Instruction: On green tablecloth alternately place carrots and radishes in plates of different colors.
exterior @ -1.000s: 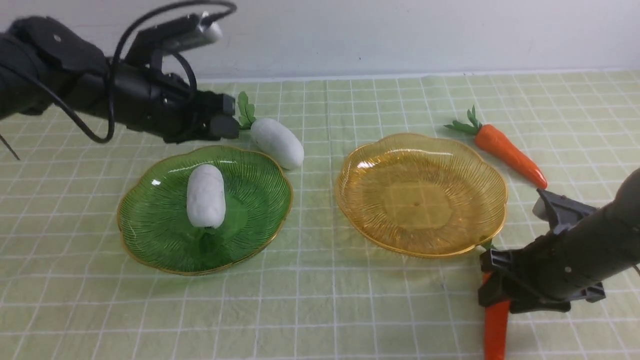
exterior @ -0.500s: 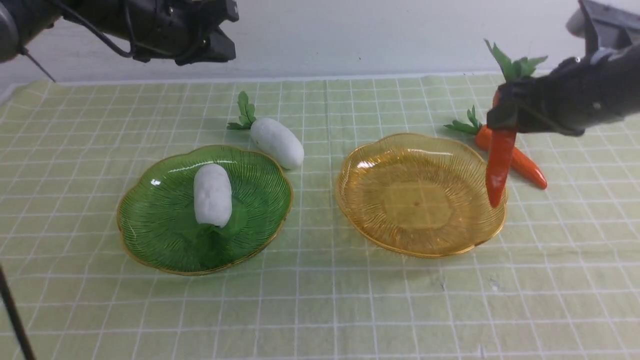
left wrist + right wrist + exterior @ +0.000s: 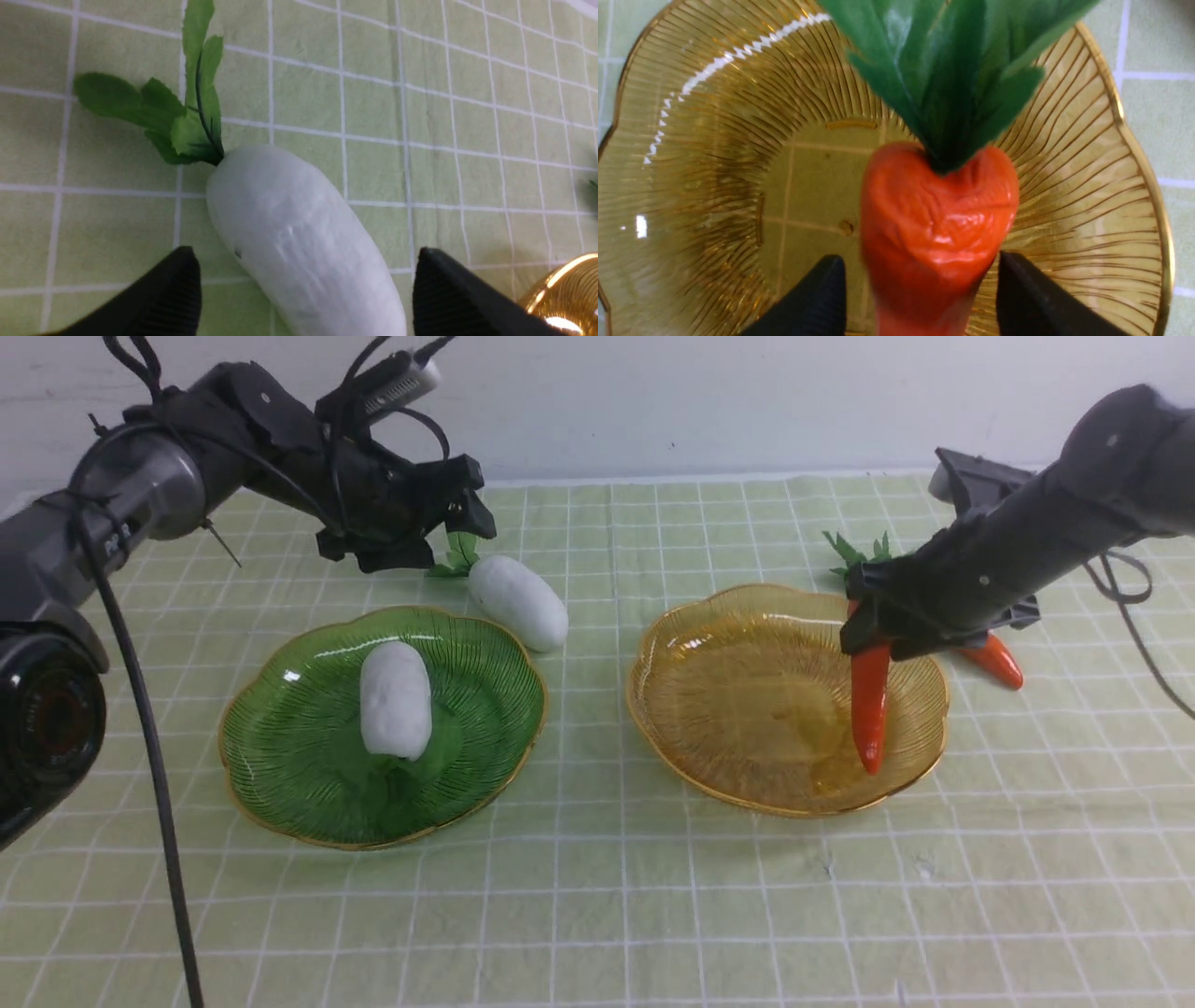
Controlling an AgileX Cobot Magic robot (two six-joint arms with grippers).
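On the green tablecloth (image 3: 597,896), one radish (image 3: 395,700) lies in the dark green plate (image 3: 280,784). A second radish (image 3: 518,602) lies on the cloth behind that plate. My left gripper (image 3: 471,504) hovers at its leafy end, open, its jaws on either side of the radish (image 3: 289,233). My right gripper (image 3: 868,630) is over the amber plate (image 3: 747,709). A carrot (image 3: 870,709) stands between its jaws with its tip on the plate. In the right wrist view the jaws stand apart, with gaps beside the carrot (image 3: 938,224). The other carrot (image 3: 994,658) lies on the cloth behind my right arm, mostly hidden.
A pale wall runs along the far edge of the cloth. The amber plate's rim (image 3: 565,289) shows close to the left gripper's finger in the left wrist view. Black cables hang from both arms.
My right gripper carried the carrot down and left, from beside the amber plate to over it, tip now on the plate. My left gripper came down to the radish on the cloth.
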